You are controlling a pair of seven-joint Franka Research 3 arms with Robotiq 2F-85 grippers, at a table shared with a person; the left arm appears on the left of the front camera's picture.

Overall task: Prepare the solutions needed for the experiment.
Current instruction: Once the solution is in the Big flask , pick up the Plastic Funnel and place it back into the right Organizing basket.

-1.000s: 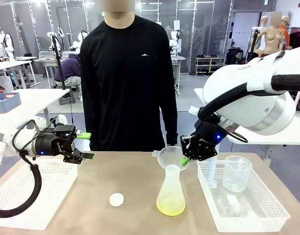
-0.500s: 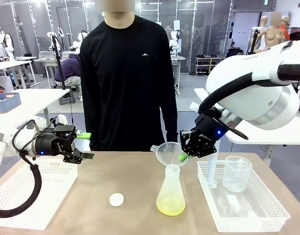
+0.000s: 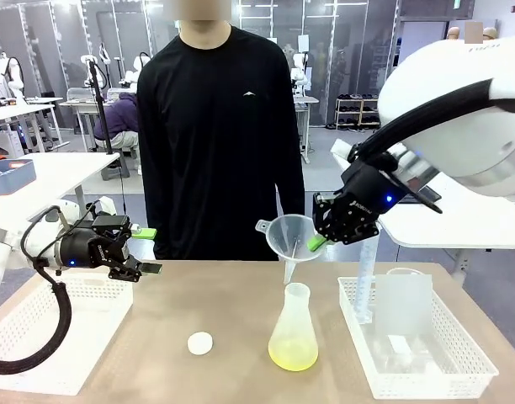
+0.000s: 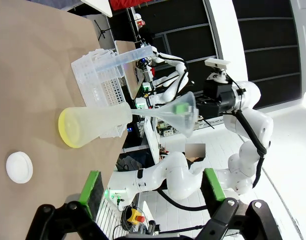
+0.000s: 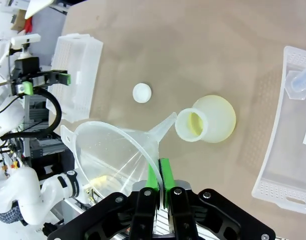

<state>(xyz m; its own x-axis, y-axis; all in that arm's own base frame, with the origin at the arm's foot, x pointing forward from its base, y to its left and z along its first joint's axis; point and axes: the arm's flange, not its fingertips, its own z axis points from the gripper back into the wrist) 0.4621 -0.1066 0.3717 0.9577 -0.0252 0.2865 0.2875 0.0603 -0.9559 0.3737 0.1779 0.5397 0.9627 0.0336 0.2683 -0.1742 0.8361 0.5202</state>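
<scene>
Wrist view: R pincer (image 5: 158,164) pinches funnel (image 5: 110,150) rim.

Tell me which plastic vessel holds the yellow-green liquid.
The conical flask on the table, below the funnel; the beaker and cylinder in the right basket look colourless.

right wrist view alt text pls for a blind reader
The right gripper pinches the rim of a clear plastic funnel, its spout pointing at the mouth of a translucent conical flask holding pale yellow-green solution on the tan table.
</scene>
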